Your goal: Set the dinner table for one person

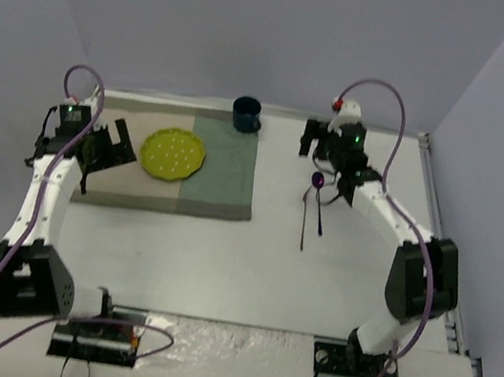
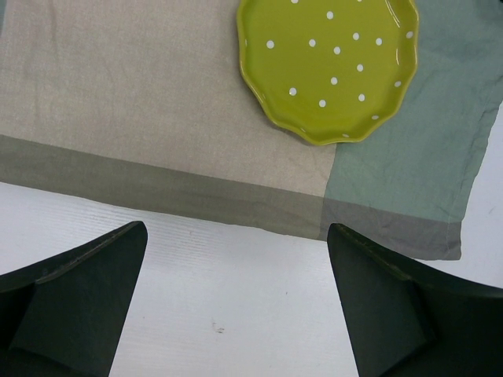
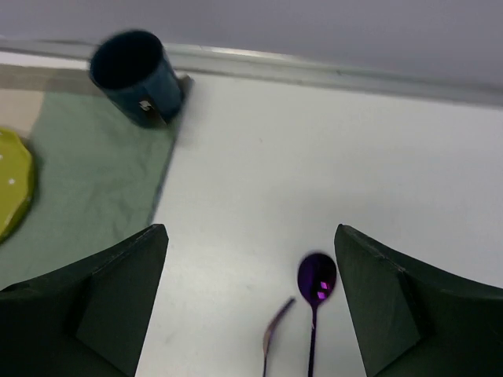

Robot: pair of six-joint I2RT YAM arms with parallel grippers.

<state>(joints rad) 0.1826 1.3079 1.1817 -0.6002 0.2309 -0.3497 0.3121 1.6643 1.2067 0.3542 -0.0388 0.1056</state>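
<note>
The white dinner table (image 1: 219,270) holds a beige and green placemat (image 1: 223,189) at back left. A yellow-green dotted plate (image 1: 173,154) lies on the placemat, and a dark blue mug (image 1: 246,113) stands at its far right corner. A purple spoon (image 1: 318,180) and a thin fork (image 1: 304,219) lie on the table right of the placemat. My left gripper (image 1: 112,144) is open and empty, left of the plate (image 2: 328,67). My right gripper (image 1: 314,146) is open and empty, hovering just behind the spoon (image 3: 317,279) and fork (image 3: 275,322).
The table's metal rim (image 1: 430,194) runs along the right side, with grey walls behind and beside it. The mug (image 3: 135,75) stands close to the back rim. Bare white tabletop (image 2: 220,330) shows under my left gripper (image 2: 236,228).
</note>
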